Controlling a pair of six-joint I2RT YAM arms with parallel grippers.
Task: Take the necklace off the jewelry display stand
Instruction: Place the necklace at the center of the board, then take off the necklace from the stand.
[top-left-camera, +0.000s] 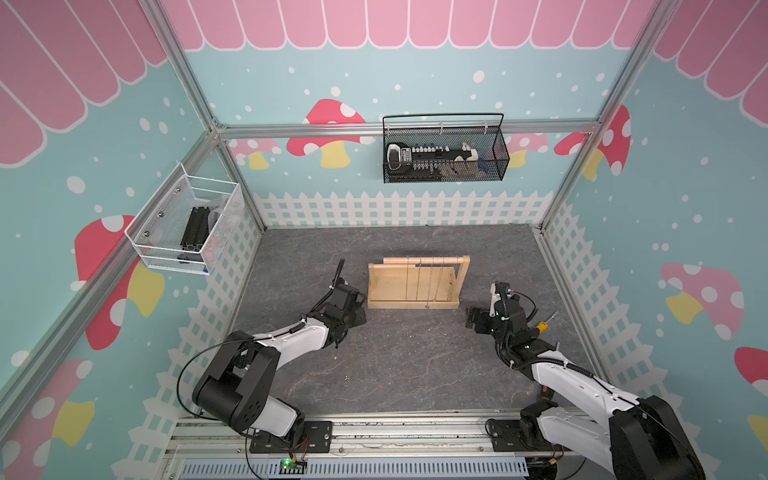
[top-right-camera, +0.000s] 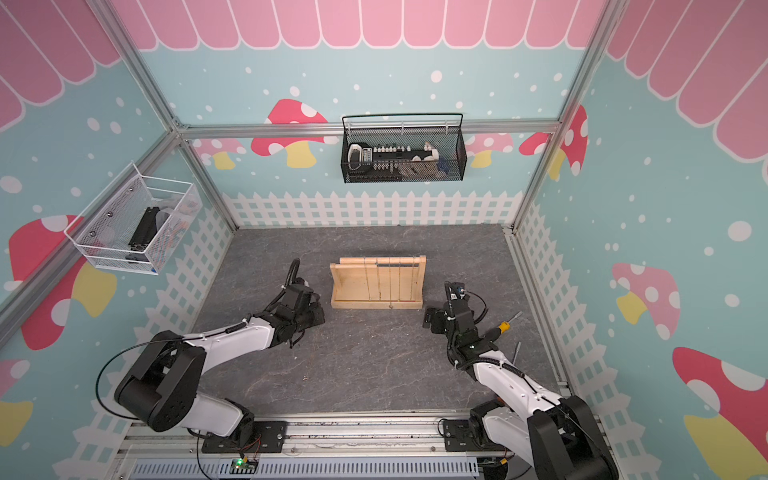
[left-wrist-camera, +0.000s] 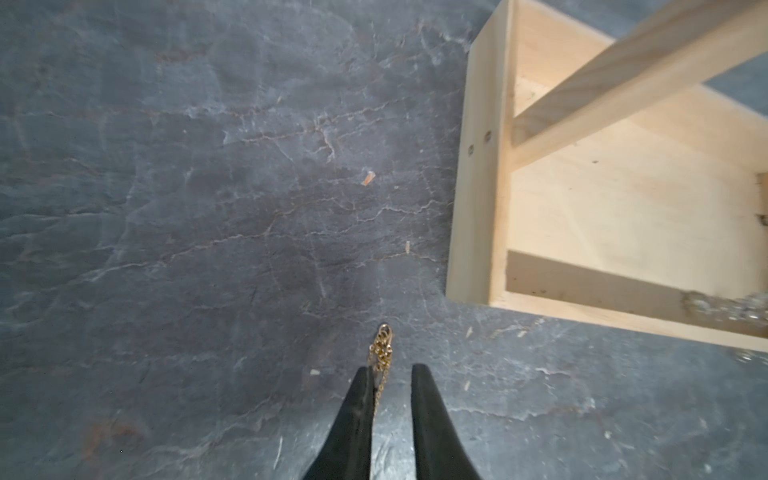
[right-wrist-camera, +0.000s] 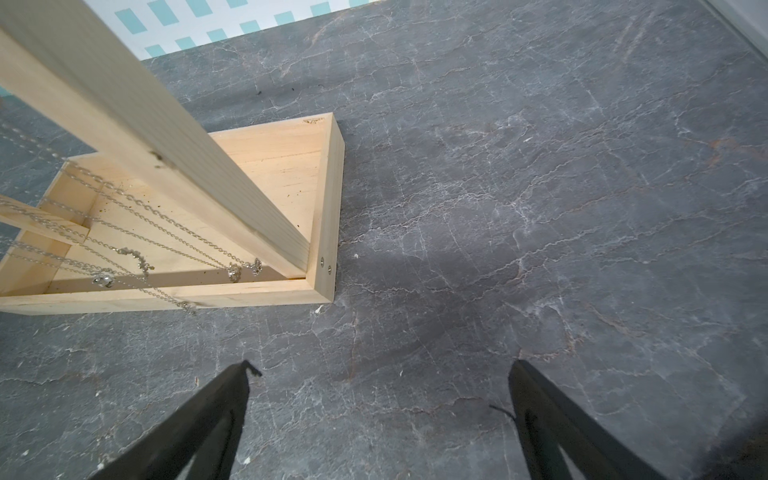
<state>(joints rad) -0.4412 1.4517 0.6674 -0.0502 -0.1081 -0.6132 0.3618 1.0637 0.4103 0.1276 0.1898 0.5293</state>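
Note:
The pale wooden jewelry display stand (top-left-camera: 415, 305) (top-right-camera: 376, 305) stands mid-table, with several chains (right-wrist-camera: 166, 220) hanging from its dowel rail. A thin gold necklace (left-wrist-camera: 381, 347) is off the stand. It hangs against the inner face of one finger of my left gripper (left-wrist-camera: 394, 369), and its low end reaches the table (top-left-camera: 346, 377). The left jaws stand slightly apart, with a clear gap between them. The left gripper (top-left-camera: 358, 309) hovers just left of the stand's end board (left-wrist-camera: 482, 187). My right gripper (right-wrist-camera: 382, 365) (top-left-camera: 473, 320) is wide open and empty, off the stand's right corner (right-wrist-camera: 328, 199).
A black mesh basket (top-left-camera: 444, 149) hangs on the back wall and a white mesh basket (top-left-camera: 187, 224) on the left wall. A yellow-handled screwdriver (top-left-camera: 542, 326) lies by the right arm. The floor is dark slate-patterned matting (top-left-camera: 407, 365).

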